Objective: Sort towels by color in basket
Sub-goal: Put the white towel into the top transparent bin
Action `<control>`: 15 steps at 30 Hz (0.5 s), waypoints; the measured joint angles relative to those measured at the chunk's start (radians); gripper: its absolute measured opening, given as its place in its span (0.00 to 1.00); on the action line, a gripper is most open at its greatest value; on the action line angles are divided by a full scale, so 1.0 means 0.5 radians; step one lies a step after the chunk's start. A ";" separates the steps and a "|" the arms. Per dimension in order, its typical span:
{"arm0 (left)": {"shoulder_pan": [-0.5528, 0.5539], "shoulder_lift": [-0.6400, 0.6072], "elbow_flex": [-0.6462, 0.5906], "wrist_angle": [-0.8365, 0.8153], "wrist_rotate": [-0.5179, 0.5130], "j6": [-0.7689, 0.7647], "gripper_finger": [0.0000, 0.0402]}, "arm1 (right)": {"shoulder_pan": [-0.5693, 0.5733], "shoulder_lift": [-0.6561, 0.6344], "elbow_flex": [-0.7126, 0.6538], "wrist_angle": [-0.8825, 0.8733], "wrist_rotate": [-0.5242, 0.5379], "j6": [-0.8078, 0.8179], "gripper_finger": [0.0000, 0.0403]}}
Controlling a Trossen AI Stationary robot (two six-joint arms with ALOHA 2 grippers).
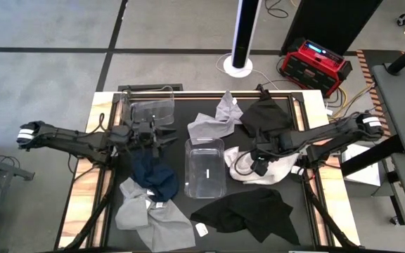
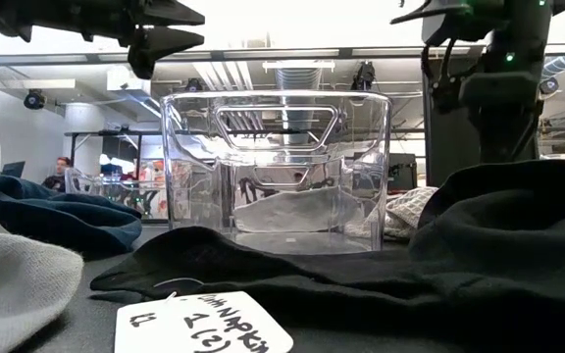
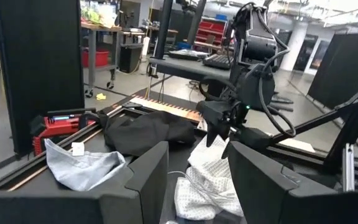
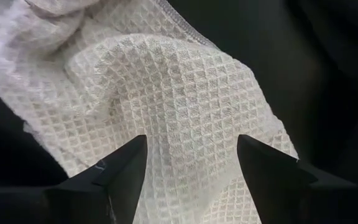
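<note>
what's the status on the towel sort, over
Right gripper open, low over the white waffle towel. Left gripper open, empty, above the table near the navy towel. Clear bin empty. Nothing in the way.

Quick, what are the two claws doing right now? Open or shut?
Left claw: open, empty, above the table near the clear plastic bin.
Right claw: open, holding nothing, right over the white waffle-weave cloth towel.

Black table under towels, bins
</note>
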 joint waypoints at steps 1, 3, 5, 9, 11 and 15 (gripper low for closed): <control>0.000 0.006 0.003 -0.001 0.000 0.008 0.38 | 0.000 0.018 -0.013 0.030 0.000 0.000 0.61; 0.000 0.017 0.008 -0.001 0.000 0.020 0.38 | 0.000 0.054 -0.035 0.086 0.000 0.000 0.60; 0.000 0.017 0.007 -0.002 0.000 0.036 0.38 | 0.000 0.084 -0.057 0.125 0.001 -0.001 0.60; 0.000 0.018 0.001 -0.002 0.000 0.037 0.38 | 0.000 0.140 -0.074 0.178 0.034 0.000 0.56; 0.000 0.023 0.001 -0.001 0.000 0.037 0.38 | 0.000 0.175 -0.077 0.185 0.065 0.000 0.54; 0.000 0.039 0.000 0.000 0.000 0.037 0.38 | 0.000 0.247 -0.083 0.233 0.071 0.000 0.48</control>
